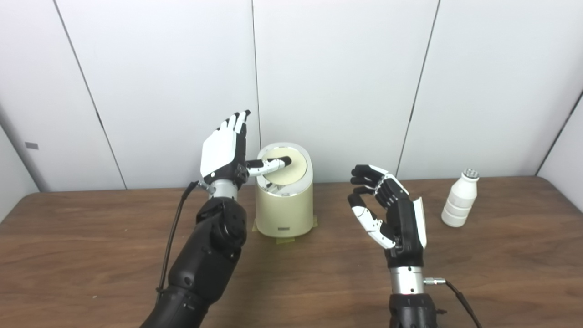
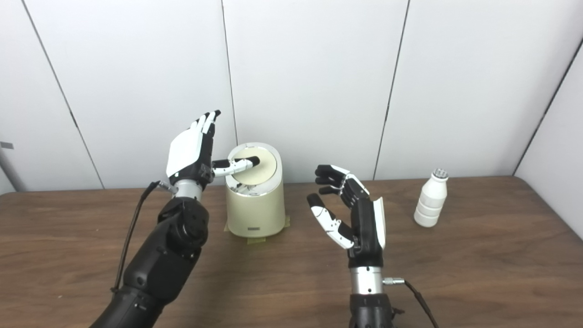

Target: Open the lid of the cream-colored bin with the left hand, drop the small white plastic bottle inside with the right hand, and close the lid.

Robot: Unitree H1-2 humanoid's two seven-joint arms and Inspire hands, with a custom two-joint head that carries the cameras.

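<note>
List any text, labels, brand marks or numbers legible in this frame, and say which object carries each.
No text can be read in either view.
Cream-colored bin: a small dark badge low on its front, too small and blurred to read.
Small white plastic bottle: plain ribbed body, no label visible.
Wall: a small grey tag at the far left, no lettering discernible.
Left hand and right hand: no markings visible.

No readable text, small plate on bin point(image 1: 284, 197) front illegible
</note>
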